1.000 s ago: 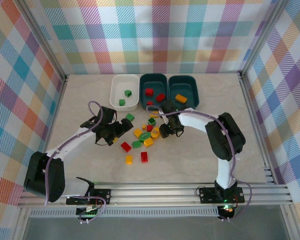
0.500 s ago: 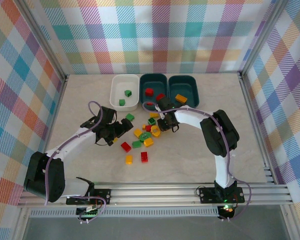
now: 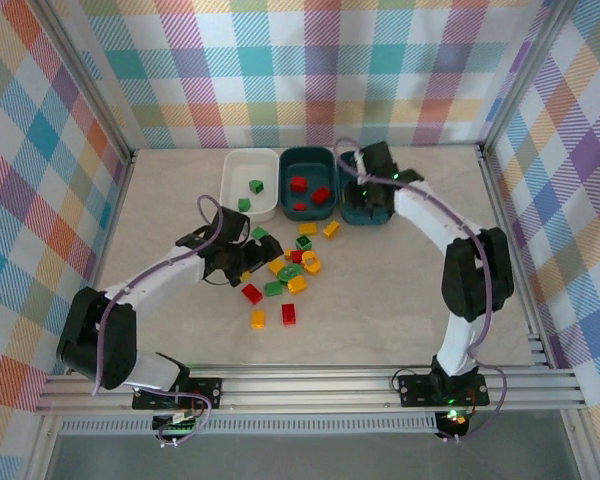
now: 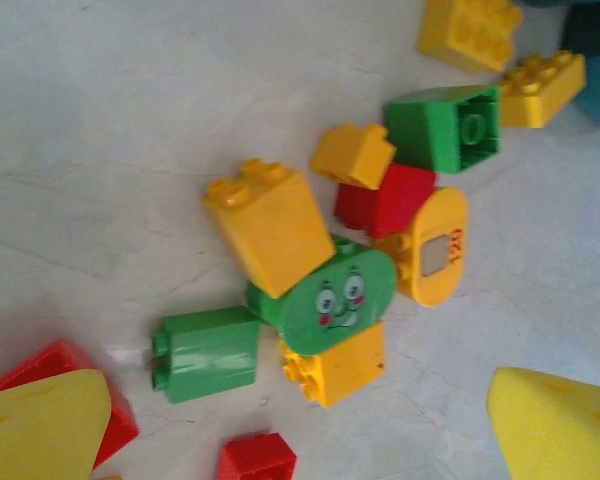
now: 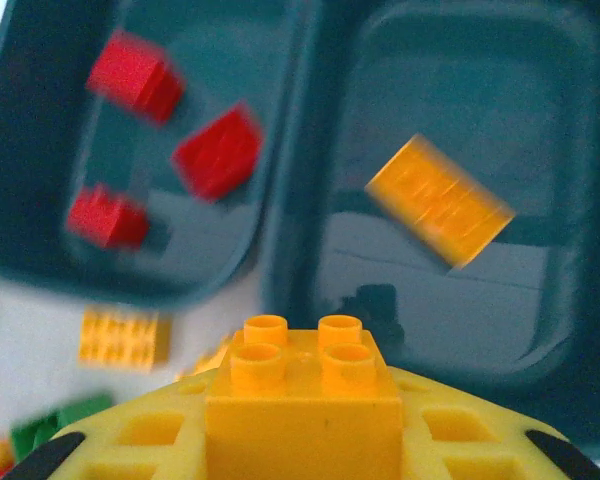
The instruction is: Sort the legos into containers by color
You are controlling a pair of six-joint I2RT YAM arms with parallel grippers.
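My right gripper (image 5: 302, 425) is shut on a yellow-orange lego (image 5: 302, 385), studs up, and hangs over the right teal container (image 5: 450, 290), where another yellow-orange lego (image 5: 438, 200) lies. In the top view that gripper (image 3: 366, 196) covers most of this container (image 3: 348, 213). The middle teal container (image 3: 308, 153) holds three red legos (image 5: 218, 152). Two green legos (image 3: 255, 186) lie in the white container (image 3: 250, 153). My left gripper (image 3: 246, 256) stands open at the left edge of the loose legos (image 3: 290, 270), its yellow fingertips (image 4: 40, 420) near a green lego (image 4: 205, 350) and a green smiley-face piece (image 4: 330, 300).
Loose on the table lie a red lego (image 3: 251, 293), a yellow one (image 3: 258, 319) and another red one (image 3: 289, 313) toward the front, and two yellow ones (image 3: 308, 229) just before the containers. Checked walls close in the table on three sides.
My right gripper shut on a yellow-orange lego at the pile and carried it back to above the right teal container. The left gripper shifted slightly right toward the pile, still open.
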